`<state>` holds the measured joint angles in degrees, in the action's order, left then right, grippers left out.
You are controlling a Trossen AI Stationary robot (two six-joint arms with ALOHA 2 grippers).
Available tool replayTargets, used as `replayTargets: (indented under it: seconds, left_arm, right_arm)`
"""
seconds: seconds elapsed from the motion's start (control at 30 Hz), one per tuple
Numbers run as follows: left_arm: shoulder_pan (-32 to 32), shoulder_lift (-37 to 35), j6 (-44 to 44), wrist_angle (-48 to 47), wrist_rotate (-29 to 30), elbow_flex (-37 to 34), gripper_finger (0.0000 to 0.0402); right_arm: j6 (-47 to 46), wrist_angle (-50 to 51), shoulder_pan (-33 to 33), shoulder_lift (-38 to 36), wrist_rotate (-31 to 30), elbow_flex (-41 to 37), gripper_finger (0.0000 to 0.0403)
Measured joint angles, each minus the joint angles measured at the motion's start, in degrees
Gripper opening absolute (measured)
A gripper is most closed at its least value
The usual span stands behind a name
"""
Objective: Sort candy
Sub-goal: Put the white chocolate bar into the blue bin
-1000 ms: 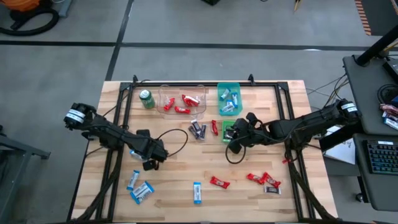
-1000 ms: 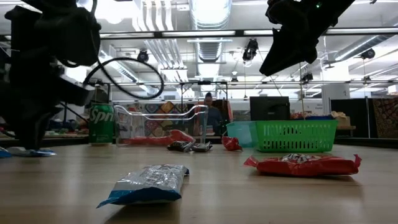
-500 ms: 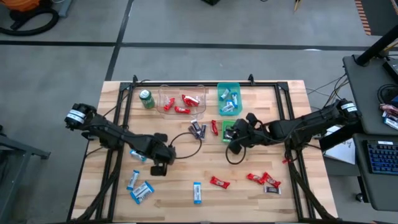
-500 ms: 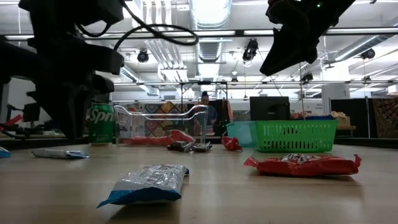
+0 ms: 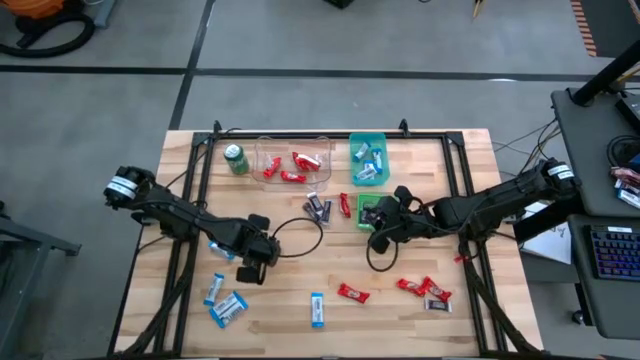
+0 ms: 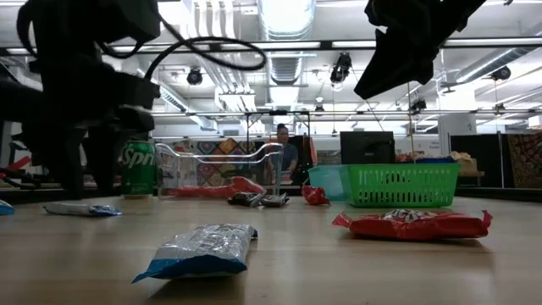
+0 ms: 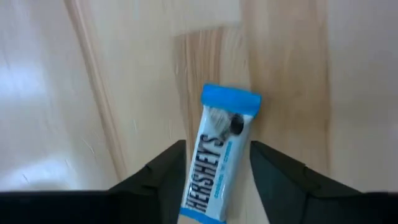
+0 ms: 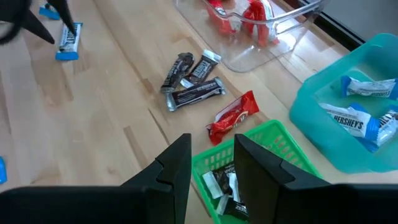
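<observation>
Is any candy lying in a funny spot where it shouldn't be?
Yes. One red candy and three dark bars lie on the table right beside the green basket and the clear tray, not in them. More candy lies loose along the table's near edge. The green can is no candy at all.

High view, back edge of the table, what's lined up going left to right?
Green drink can → clear tray holding red candy → teal bin holding blue-and-white candy.
</observation>
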<state>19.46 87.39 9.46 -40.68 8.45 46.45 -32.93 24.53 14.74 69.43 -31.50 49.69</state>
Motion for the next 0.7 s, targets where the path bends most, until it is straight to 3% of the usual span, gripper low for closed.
replayTargets:
  seconds: [0.17,0.33,0.7]
  left_arm:
    - [0.0,0.0,1.8,0.7,-0.1,-4.0,0.0189]
    - [0.0,-0.3,1.9,3.3,-0.2,-6.1,0.0182]
    - [0.0,-0.2,1.8,3.1,-0.6,-5.3,0.0060]
  right_arm:
    - [0.0,0.0,0.0,0.0,0.0,0.0,0.0109]
    - [0.0,0.0,0.0,0.0,0.0,0.0,0.0109]
    - [0.0,0.0,0.0,0.0,0.0,0.0,0.0109]
